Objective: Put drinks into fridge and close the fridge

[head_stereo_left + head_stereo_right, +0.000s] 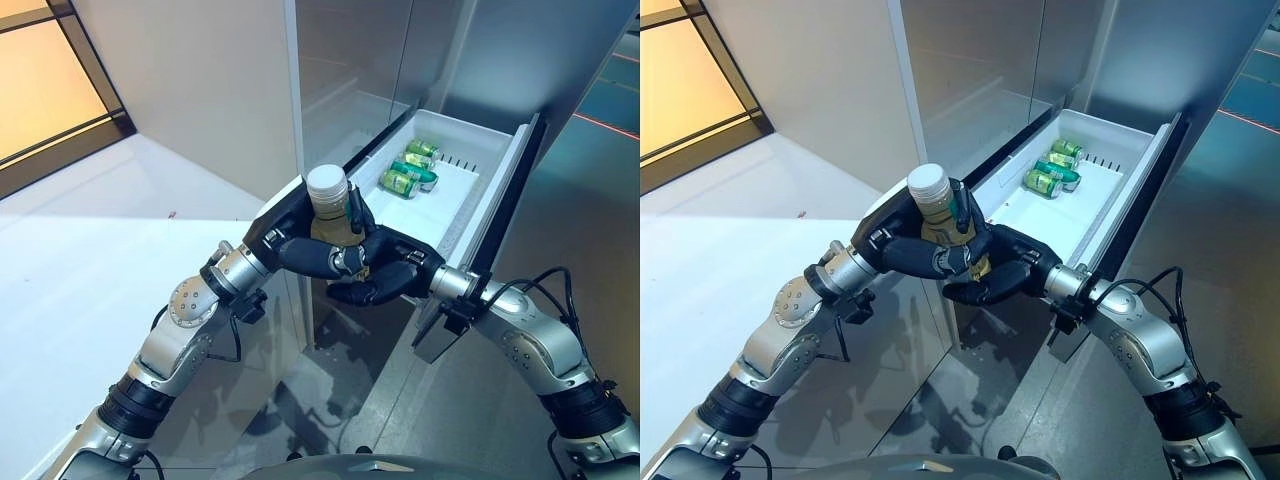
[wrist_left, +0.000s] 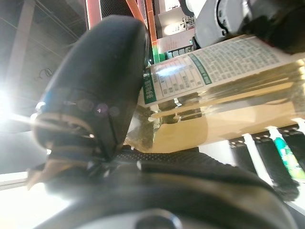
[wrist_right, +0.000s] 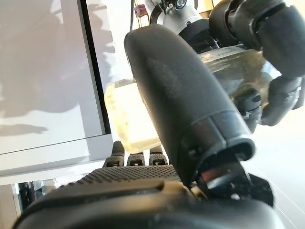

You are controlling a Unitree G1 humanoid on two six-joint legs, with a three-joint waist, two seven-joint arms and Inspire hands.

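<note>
My left hand (image 1: 300,250), with my right hand (image 1: 385,275) open beside it, curls round the clear white-capped bottle of pale drink (image 1: 330,205), upright, near the open white fridge drawer (image 1: 470,160). It looks full, heavy and slick, so I would grip the body, not the cap.

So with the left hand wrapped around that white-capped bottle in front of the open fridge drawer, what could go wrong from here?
The left hand, with the right hand open beside it, is curled round the clear bottle of yellowish drink with a white cap; letting go too soon during a handover could drop it short of the white pull-out drawer.

The green cans already lie in the drawer, so a bottle set down there might knock or roll against them.
</note>
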